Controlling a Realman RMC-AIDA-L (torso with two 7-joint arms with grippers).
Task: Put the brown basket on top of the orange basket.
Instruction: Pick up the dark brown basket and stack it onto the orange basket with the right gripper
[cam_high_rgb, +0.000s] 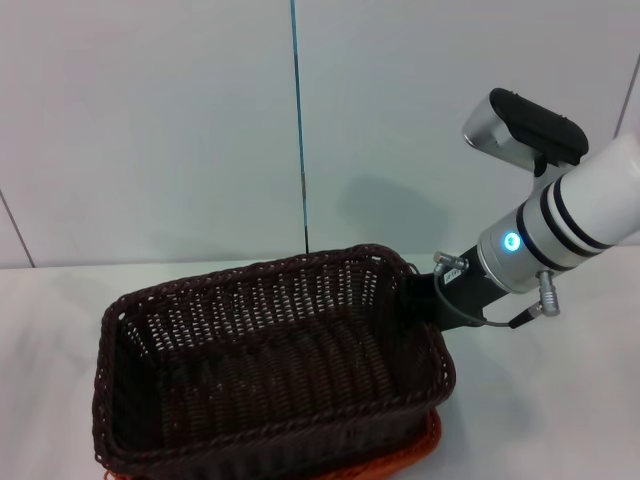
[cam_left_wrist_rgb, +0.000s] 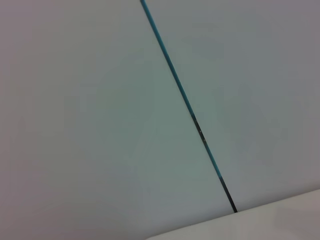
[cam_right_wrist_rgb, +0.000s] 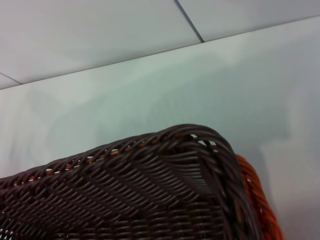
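At the bottom centre of the head view the brown basket (cam_high_rgb: 270, 370) sits nested on the orange basket (cam_high_rgb: 415, 455), of which only a thin orange edge shows at the lower right under the brown rim. The right wrist view agrees: the brown braided corner fills the lower frame with an orange rim strip (cam_right_wrist_rgb: 257, 200) just beside it.

The right gripper (cam_high_rgb: 425, 300) is at the brown basket's far right corner, centre right of the head view, touching the rim. Its fingers are hidden behind the wicker, so whether they clench the rim or have released it I cannot tell.

The stack looks essentially made. What remains, I judge, is a clean release: open fully, then lift straight up and away from the corner so no finger catches the openwork and drags the top basket askew.

The left gripper is not in view; its wrist camera shows only wall and a strip of white counter.

Both baskets rest on a white counter (cam_high_rgb: 560, 400). Behind it, filling the upper frame, stands a pale panelled wall with a dark vertical seam (cam_high_rgb: 299, 130).
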